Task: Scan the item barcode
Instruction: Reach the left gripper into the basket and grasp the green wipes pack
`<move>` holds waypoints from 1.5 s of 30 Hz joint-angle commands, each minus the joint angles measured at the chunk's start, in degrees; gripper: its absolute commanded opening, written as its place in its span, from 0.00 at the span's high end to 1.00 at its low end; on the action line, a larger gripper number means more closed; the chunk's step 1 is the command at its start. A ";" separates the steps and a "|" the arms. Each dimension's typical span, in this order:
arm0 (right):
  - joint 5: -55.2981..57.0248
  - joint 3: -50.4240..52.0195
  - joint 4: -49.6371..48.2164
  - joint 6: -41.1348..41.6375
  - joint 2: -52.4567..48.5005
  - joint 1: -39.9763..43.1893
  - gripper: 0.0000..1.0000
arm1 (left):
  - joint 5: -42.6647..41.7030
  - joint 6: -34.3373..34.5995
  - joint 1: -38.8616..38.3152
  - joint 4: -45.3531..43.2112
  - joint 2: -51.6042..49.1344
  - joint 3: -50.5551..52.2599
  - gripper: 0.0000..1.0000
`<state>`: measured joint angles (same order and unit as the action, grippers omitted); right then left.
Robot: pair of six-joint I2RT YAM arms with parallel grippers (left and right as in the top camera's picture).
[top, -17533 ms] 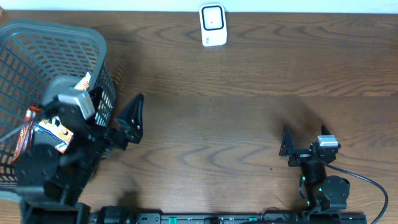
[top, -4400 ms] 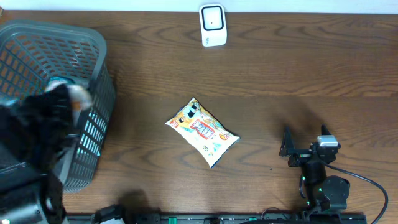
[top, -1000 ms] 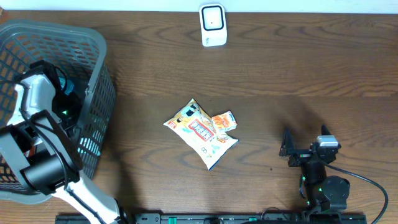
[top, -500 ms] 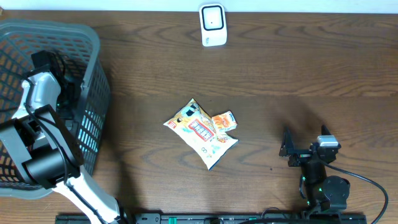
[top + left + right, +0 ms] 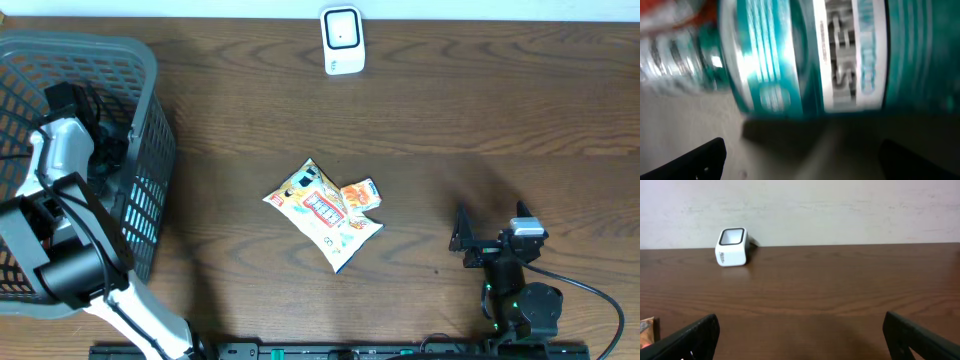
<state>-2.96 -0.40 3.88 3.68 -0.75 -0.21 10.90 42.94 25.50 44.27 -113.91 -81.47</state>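
A grey mesh basket stands on the dark wooden table, pale wall behind

We take this for a mock shop checkout set up in a robotics lab. A white barcode scanner stands at the far edge of a dark wood-grain bench. A grey plastic shopping basket sits at its left end, and a printed snack packet lies on the bare wood. Behind the bench we see only a plain pale wall. The left arm reaches into the basket and the right arm sits at the near edge, which suggests a lab rather than a real store.
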 commanded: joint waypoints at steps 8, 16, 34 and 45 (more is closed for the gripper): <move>0.04 0.09 0.20 -0.09 0.00 0.26 0.01 | -19.89 4.46 0.17 11.02 5.33 0.68 0.02; 0.04 0.09 0.20 -0.09 0.00 0.28 0.01 | -19.91 7.19 -0.22 12.02 5.31 0.70 0.02; 0.04 0.09 0.20 -0.09 0.00 0.28 0.01 | -17.27 13.53 -3.34 10.86 2.47 9.05 0.04; 0.04 0.09 0.20 -0.09 -0.04 0.28 0.01 | -14.21 6.58 -2.16 10.29 7.65 5.38 0.93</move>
<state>-2.96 -0.40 3.86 3.68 -0.75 -0.21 -5.78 54.48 22.41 56.12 -107.46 -74.28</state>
